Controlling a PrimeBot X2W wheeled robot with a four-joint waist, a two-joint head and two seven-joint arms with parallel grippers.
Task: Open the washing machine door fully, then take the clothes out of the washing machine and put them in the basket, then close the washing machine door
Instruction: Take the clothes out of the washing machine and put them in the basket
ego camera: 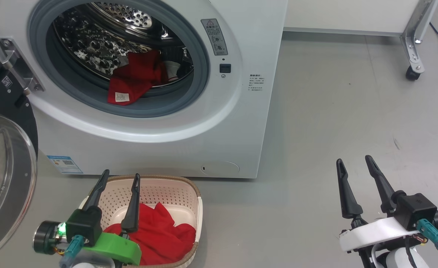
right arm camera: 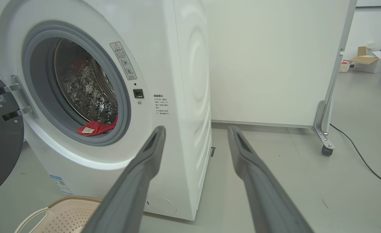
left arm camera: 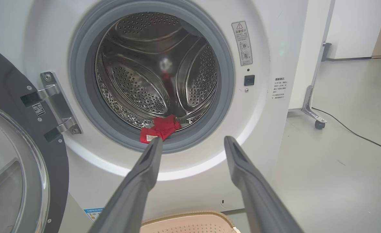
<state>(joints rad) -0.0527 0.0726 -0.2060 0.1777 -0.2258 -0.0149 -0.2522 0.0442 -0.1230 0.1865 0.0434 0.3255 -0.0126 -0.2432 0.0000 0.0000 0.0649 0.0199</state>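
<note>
**Both tools released; one red piece waits in the drum**

The left tool (ego camera: 122, 173) stands with fingers spread and empty, poised over the basket (ego camera: 198, 203) at the foot of the washing machine (ego camera: 241, 111). The right tool (ego camera: 354, 159) is likewise spread and empty, above bare floor off the machine's right front corner.

The clothes (ego camera: 135, 76) to be fetched lie in the machine's mouth, up and ahead of the left tool. Their long axis runs from the drum out over the grey gasket, label end foremost. The left arm is judged the nearer.

The washing machine door (ego camera: 7, 167) stands swung wide on the machine's left.

Count: two tools, one basket, one door, and two red pieces, one in the drum and one in the basket (ego camera: 159, 230).
</note>
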